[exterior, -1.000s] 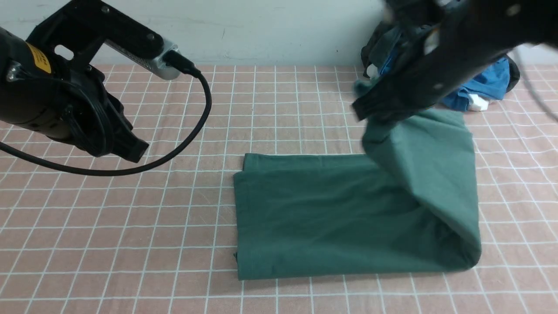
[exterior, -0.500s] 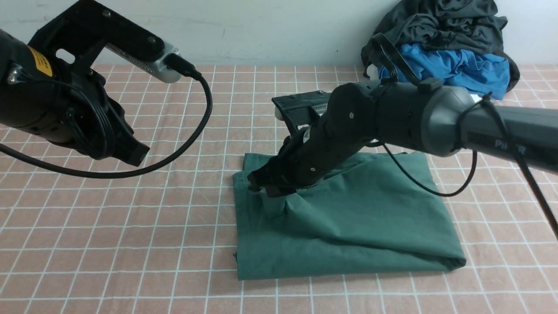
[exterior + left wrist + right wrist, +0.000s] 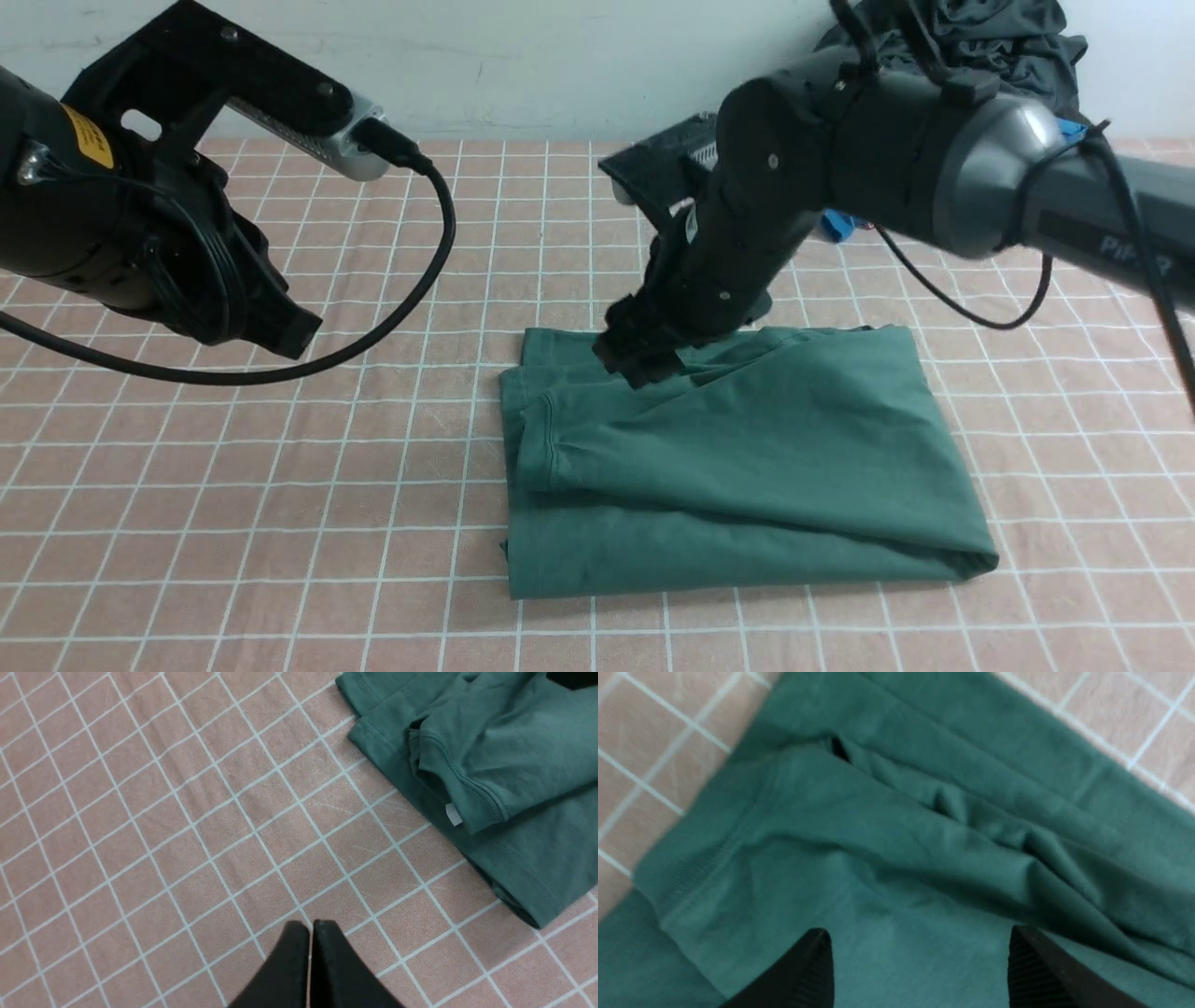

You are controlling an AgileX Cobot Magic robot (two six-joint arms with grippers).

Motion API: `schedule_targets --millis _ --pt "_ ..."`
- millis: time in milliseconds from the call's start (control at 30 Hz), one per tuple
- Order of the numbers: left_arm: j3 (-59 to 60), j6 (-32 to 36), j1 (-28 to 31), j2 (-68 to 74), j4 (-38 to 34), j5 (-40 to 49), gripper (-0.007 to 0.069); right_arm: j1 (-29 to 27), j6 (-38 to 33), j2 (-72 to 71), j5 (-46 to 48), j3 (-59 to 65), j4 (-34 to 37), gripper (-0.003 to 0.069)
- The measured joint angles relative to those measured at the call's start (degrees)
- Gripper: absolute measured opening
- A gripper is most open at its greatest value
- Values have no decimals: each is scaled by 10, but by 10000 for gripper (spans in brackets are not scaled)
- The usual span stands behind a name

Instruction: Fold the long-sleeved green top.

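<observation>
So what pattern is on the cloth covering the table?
The tablecloth is dusty pink with a grid of thin white lines, shown best in the left wrist view.

Black left gripper (image 3: 310, 933): jaws pressed together, nothing between them, arm raised on its own side. Black right gripper (image 3: 920, 961): jaws spread wide, nothing clamped between them, grey-and-black arm reaching in, wrist angled down.

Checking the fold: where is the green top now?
In the front view, the green top lies folded right of centre on the checked cloth, under the open right gripper.
</observation>
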Motion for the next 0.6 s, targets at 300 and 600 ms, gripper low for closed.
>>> schedule_targets --millis 300,600 --pt "131 -46 0 -148 -7 -102 -3 0 7 -26 -61 38 -2 395" --pt "351 -72 0 -413 -13 -162 -3 0 9 -256 -131 176 -2 167"
